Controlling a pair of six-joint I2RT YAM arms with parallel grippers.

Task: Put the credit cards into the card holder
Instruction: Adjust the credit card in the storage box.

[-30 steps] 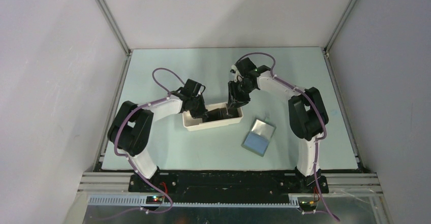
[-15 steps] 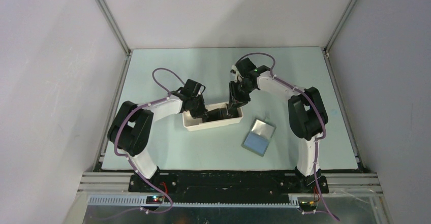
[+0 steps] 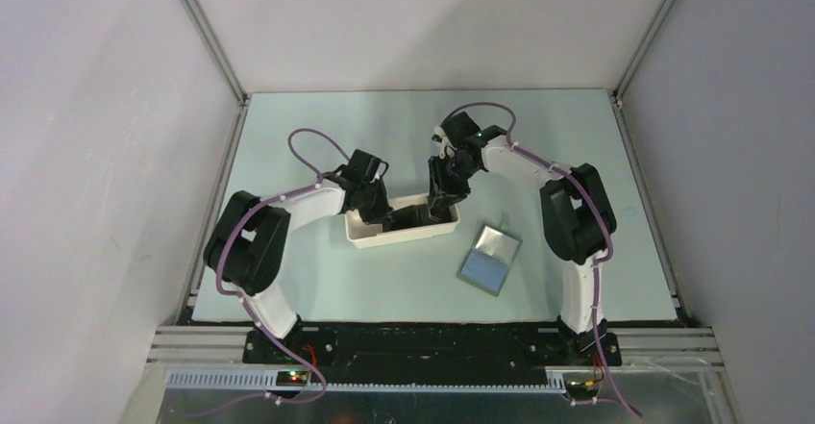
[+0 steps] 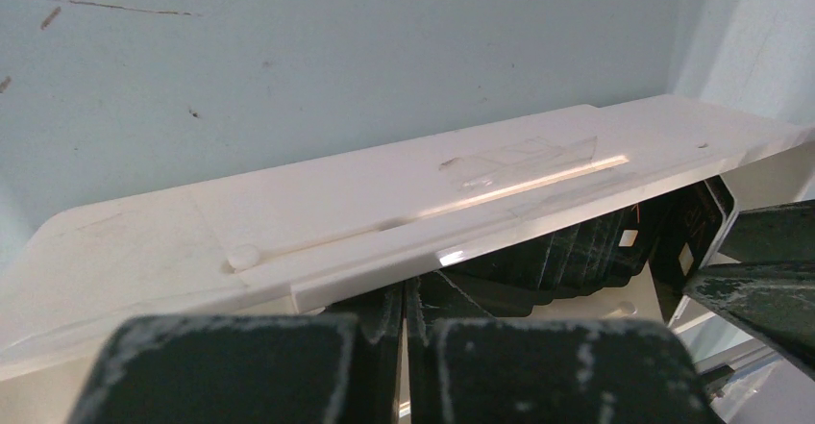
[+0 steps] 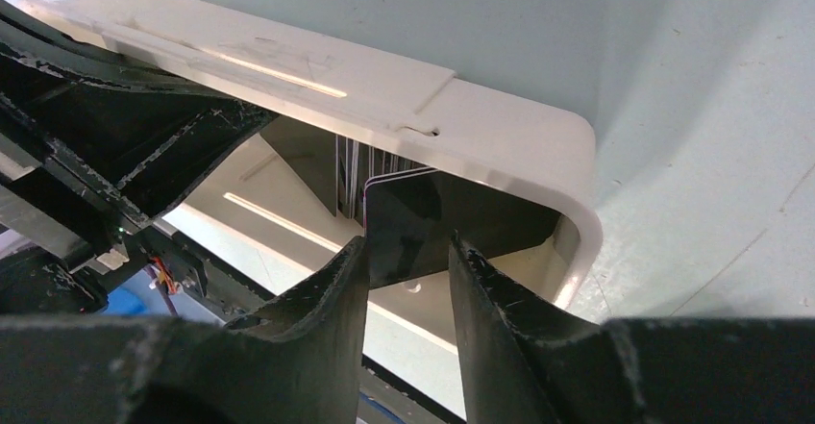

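Left arm first: its pincer (image 3: 377,217) is down inside the long white plastic tray (image 3: 404,237), at the tray's left end, near the middle of the pale green tabletop (image 3: 577,155). From the left wrist, the black fingers (image 4: 231,366) are drawn in to a thin slit, and I cannot tell if anything sits in it. Beyond them, under the tray's rim (image 4: 288,222), are the flat black credit cards (image 4: 577,251), standing on edge.

Along the tray, the cards (image 3: 413,215) show as a dark patch in its right half. The right pincer (image 3: 440,208) dips in there from the far-edge side. The right wrist view shows its fingers (image 5: 336,289) a narrow gap apart, with a black card (image 5: 413,212) filling the space between them; whether they touch it is unclear. More card edges stand beside it, toward the tray's middle.

Further right, toward the near edge, the small grey-green folding card holder (image 3: 488,259) lies open and flat, its blue-grey panel nearest the arms, apart from the tray.
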